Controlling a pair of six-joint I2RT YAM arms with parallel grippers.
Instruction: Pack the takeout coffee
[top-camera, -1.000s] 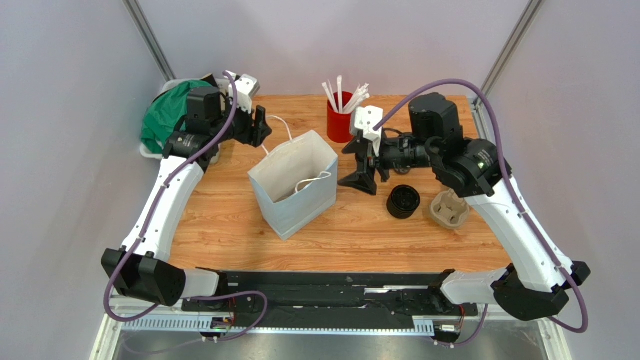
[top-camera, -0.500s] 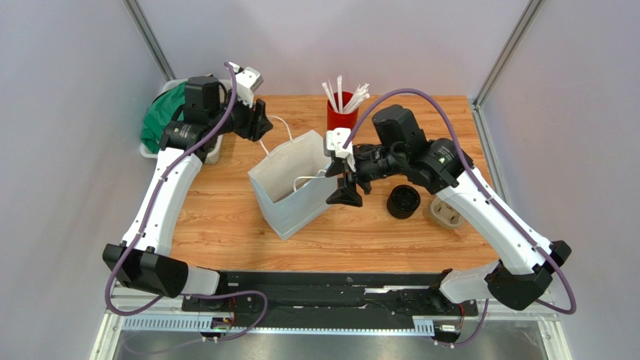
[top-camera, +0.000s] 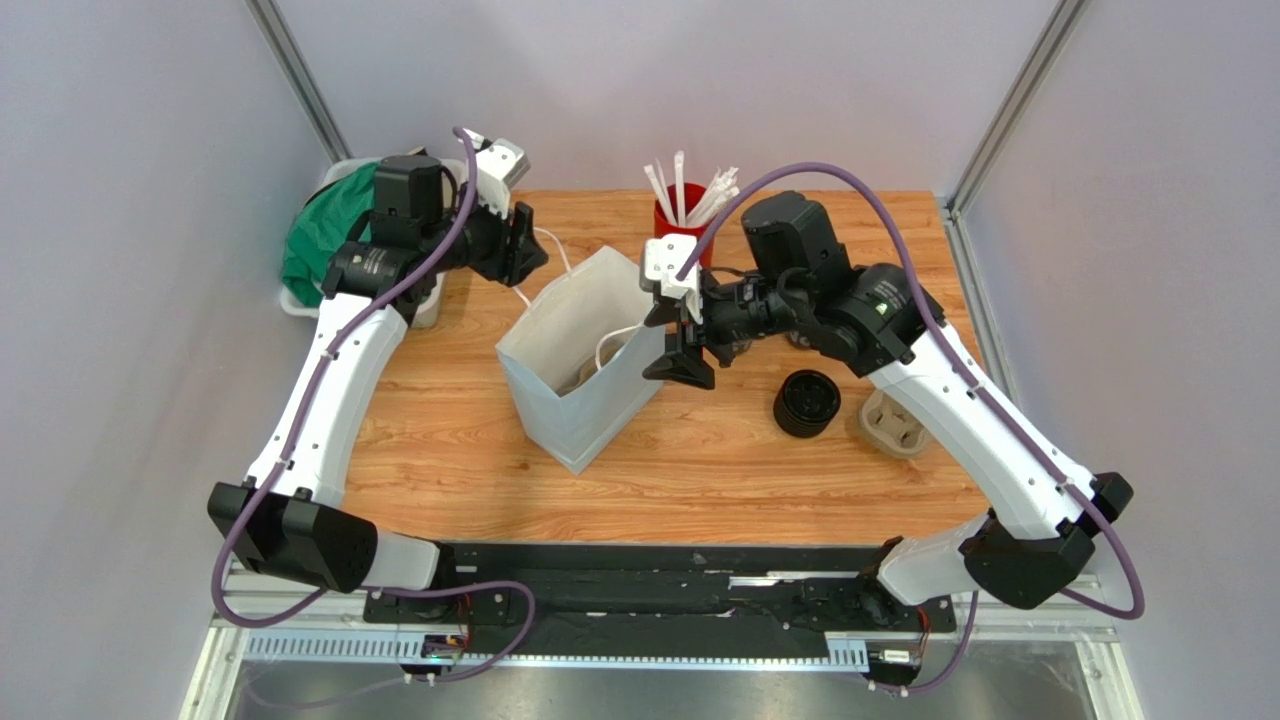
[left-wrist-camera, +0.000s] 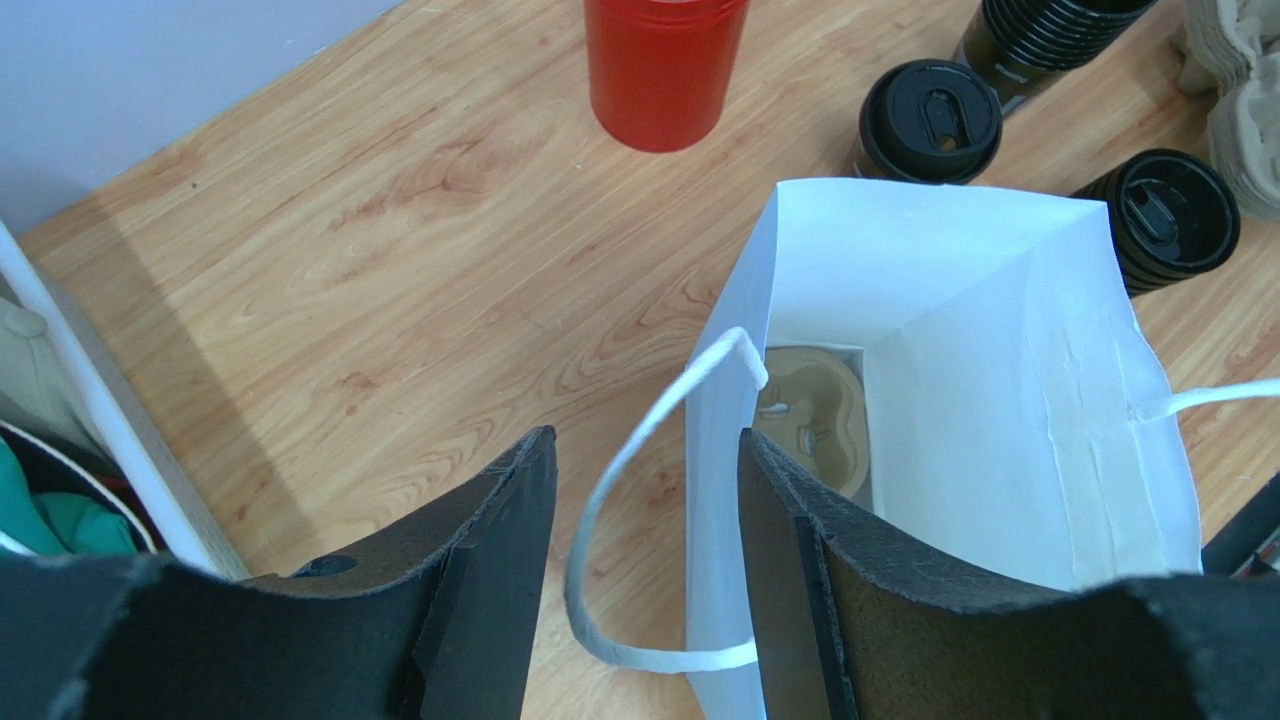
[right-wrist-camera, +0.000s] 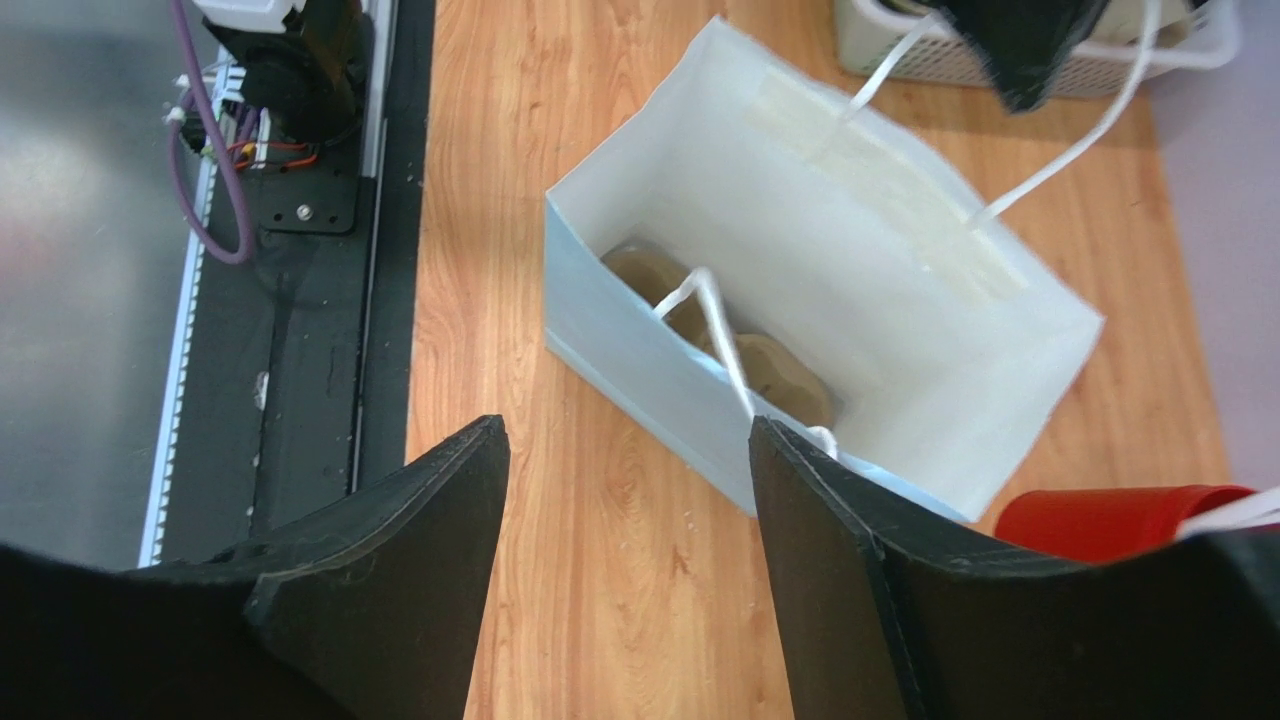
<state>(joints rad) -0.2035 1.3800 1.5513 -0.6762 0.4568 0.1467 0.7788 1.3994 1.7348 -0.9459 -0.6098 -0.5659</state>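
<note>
Two lidded black cups (left-wrist-camera: 929, 120) (left-wrist-camera: 1169, 218) stand upright on the desk (left-wrist-camera: 376, 225) just beyond the white bag (left-wrist-camera: 992, 420) — lids up, long axes vertical. The bag holds a brown pulp carrier (left-wrist-camera: 812, 413); the red cup (left-wrist-camera: 661, 68) holds straws (top-camera: 678, 168). Left gripper (left-wrist-camera: 643, 458) and right gripper (right-wrist-camera: 628, 443) — fingers apart, clamping nothing.

A white paper bag (top-camera: 579, 368) stands open in the middle of the wooden table (top-camera: 451, 450), with thin white loop handles (left-wrist-camera: 676, 656) rising from its rims. Down at the bottom of the bag lies a brown pulp carrier (left-wrist-camera: 812, 420). Behind the bag, to its right, there's a red cup (left-wrist-camera: 663, 68) with white straws (top-camera: 678, 168) poking out. Another brown carrier (top-camera: 897, 425) sits on the table well to the bag's right. Off the bag's back left, a white basket (right-wrist-camera: 902, 45) holds a green cloth (top-camera: 319, 233).
</note>
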